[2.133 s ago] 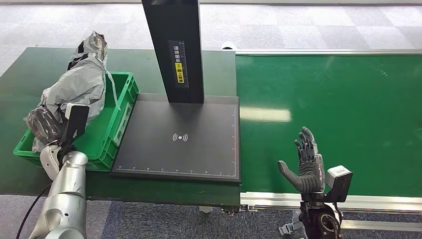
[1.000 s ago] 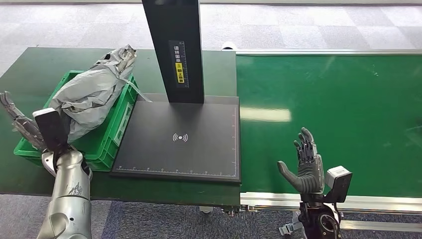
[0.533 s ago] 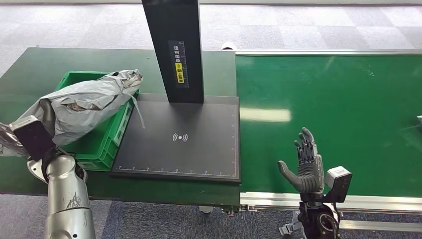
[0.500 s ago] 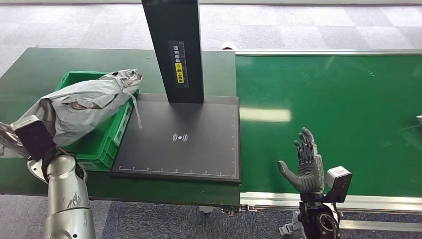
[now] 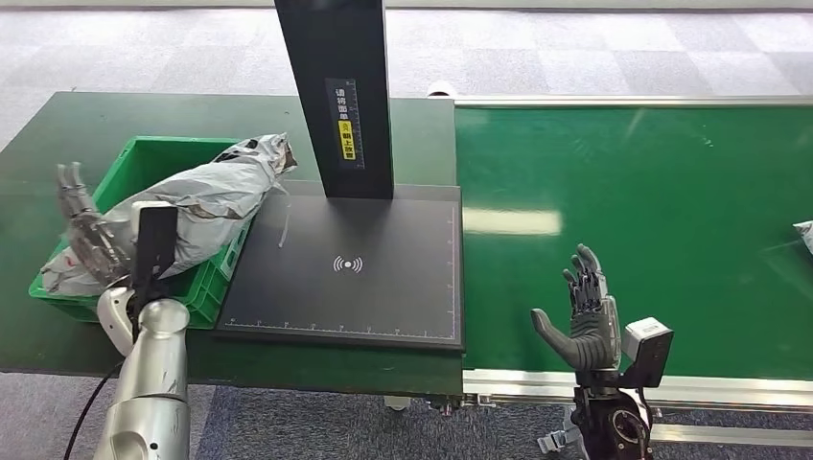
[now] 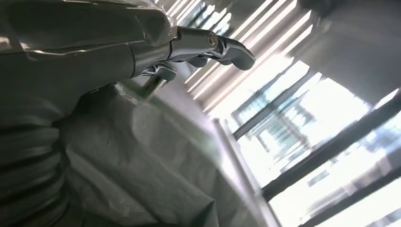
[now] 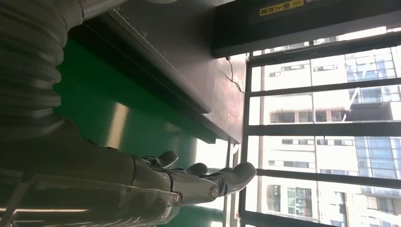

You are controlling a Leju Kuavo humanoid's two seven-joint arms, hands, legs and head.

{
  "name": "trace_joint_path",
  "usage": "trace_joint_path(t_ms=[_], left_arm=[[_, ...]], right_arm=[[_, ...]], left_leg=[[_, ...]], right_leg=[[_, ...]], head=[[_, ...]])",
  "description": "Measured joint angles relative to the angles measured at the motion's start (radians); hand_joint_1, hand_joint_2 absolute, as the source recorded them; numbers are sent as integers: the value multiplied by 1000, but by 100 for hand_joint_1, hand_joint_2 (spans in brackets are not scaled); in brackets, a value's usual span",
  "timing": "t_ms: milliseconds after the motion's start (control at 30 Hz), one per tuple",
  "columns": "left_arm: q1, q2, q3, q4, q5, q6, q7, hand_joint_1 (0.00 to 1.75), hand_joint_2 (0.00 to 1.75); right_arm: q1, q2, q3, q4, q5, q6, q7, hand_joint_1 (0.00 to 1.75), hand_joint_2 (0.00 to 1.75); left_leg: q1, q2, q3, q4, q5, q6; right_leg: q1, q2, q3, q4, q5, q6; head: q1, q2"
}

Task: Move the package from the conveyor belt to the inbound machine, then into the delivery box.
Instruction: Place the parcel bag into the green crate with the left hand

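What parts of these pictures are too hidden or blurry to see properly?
- Head view: the grey package covers most of the inside of the green delivery box.
- Head view: a pale thing on the conveyor belt is cut off by the picture's right edge.
- Head view: the yellow label on the inbound machine's post is too small to read.
- Left wrist view: the left hand hides much of the package.

The head camera looks forward and down from high on the robot, taking in the counter (image 5: pixel 58 115), the black scanner platform (image 5: pixel 364 264) and the conveyor belt (image 5: pixel 633 192) at middle range. The left wrist camera sits close behind the left hand (image 6: pixel 142 42), pressed near the grey package (image 6: pixel 137 161), facing windows. The right wrist camera, turned sideways behind the right hand (image 7: pixel 189 182), shares the belt (image 7: pixel 90 109) and platform (image 7: pixel 175 56) with the head view.
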State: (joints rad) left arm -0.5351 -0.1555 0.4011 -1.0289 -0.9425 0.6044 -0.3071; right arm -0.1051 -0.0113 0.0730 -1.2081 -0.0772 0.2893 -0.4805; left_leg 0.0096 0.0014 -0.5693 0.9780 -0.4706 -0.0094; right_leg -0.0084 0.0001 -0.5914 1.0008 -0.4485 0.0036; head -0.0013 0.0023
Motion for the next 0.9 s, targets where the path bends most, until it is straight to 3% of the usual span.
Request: trace_joint_path(t_ms=[33,100,233,333,400,667,900], left_arm=[[-6,14,-28,45,-55,-9,78,0,175],[-10,33,-68,107,-54,26,98,0,175],[-6,36,-41,123,52,86,-127,0,175],[1,4,42,47,142,89,-311,0,175],[8,-21,85,-35,214,90,-374,0,175],[64,-87,129,-421,414,89,-392,0,175],[104,-111,116,-583,597,87,-393,0,175]], right_arm=[[0,0,0,0,5,6,2,0,175],[-1,1,0,0,16,14,7,0,175],[-3,5,0,0,26,14,12,0,175],[-9,9,0,1,23,13,13,0,175],[-15,11,0,4,19,13,14,0,175],[-39,10,5,29,1,11,9,0,175],[-41,9,12,41,-12,5,-1,0,175]], left_leg=[[0,1,0,0,0,0],[0,3,0,0,0,0],[0,3,0,0,0,0],[0,3,-1,0,0,0],[0,3,-1,0,0,0],[0,2,-1,0,0,0],[0,1,0,0,0,0]], right_leg=[[0,0,0,0,0,0],[0,2,0,1,1,-1],[0,2,-1,1,1,0],[0,2,-1,1,0,0],[0,2,-1,1,0,0],[0,1,-1,0,0,0],[0,1,-1,0,0,0]], head=[[0,0],[0,0],[0,0],[0,0],[0,0],[0,0],[0,0]])
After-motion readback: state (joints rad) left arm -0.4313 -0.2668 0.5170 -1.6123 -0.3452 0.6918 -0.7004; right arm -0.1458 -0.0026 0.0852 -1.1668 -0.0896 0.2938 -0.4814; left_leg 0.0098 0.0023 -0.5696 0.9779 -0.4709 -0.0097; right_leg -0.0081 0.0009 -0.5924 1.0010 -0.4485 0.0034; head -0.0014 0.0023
